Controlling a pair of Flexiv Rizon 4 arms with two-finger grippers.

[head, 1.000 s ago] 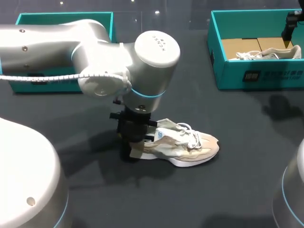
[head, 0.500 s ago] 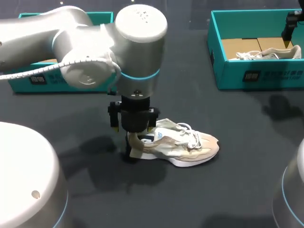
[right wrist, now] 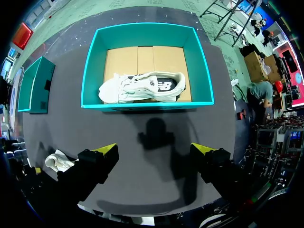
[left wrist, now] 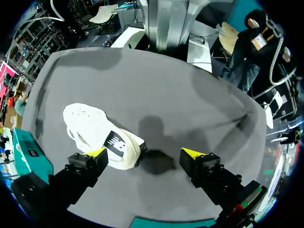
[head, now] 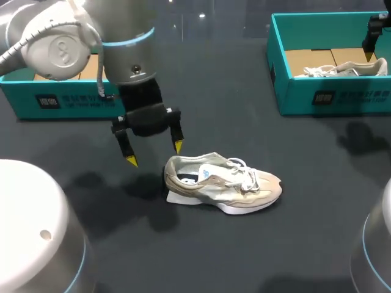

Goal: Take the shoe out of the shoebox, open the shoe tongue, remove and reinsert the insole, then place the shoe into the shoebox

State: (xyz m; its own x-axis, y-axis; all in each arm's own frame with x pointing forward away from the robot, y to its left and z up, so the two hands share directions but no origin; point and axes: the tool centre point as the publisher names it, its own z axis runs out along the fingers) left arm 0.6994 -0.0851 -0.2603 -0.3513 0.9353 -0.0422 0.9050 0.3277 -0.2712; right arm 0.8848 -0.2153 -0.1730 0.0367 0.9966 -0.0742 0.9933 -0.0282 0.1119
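Shoe [left wrist: 90,126] bears dark logo [left wrist: 114,142] on its insole.

The left arm [head: 61,49] hides much of the left shoebox [head: 61,101]. The right shoebox [head: 330,94] and the second shoe [head: 348,67] inside it are cut off by the head view's edge.

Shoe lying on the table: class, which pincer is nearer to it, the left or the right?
Left. The left pincer hangs open just above and beside the heel end of the shoe. The right pincer is open far off, by the shoebox holding another shoe.
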